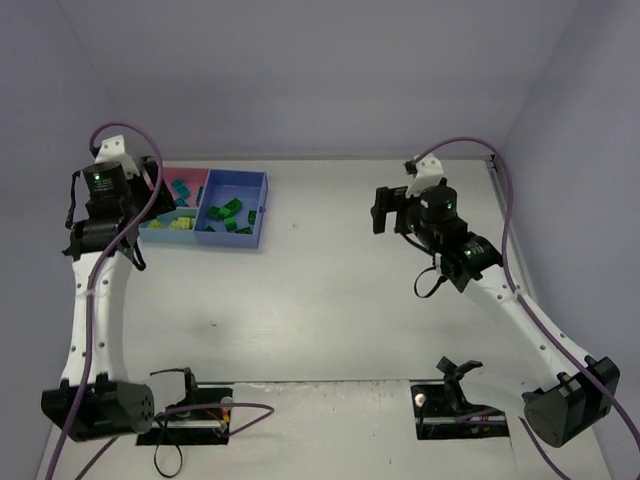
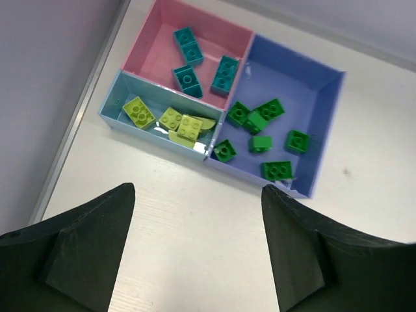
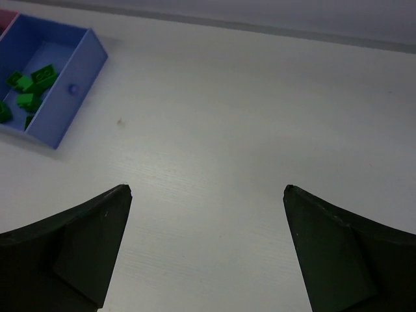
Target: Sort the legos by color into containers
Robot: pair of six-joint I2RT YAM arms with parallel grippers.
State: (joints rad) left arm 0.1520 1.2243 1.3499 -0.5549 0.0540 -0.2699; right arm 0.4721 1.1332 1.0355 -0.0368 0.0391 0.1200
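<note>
Three adjoining trays sit at the table's far left. The pink tray (image 2: 149, 55) holds three teal legos (image 2: 187, 79). The light-blue tray (image 2: 117, 97) holds several yellow-green legos (image 2: 172, 119). The medium-blue tray (image 2: 309, 97) holds several dark green legos (image 2: 260, 120). My left gripper (image 2: 198, 187) is open and empty, above bare table just near of the trays; it also shows in the top view (image 1: 104, 240). My right gripper (image 3: 207, 187) is open and empty over bare table right of the trays, and shows in the top view (image 1: 385, 212). The blue tray (image 3: 71, 84) shows at the right wrist view's upper left.
Lilac walls close the table at the back and both sides; a grey edge strip (image 2: 78, 117) runs left of the trays. Purple cables (image 1: 505, 200) loop off both arms. The arm bases and black mounts (image 1: 460, 400) stand at the near edge.
</note>
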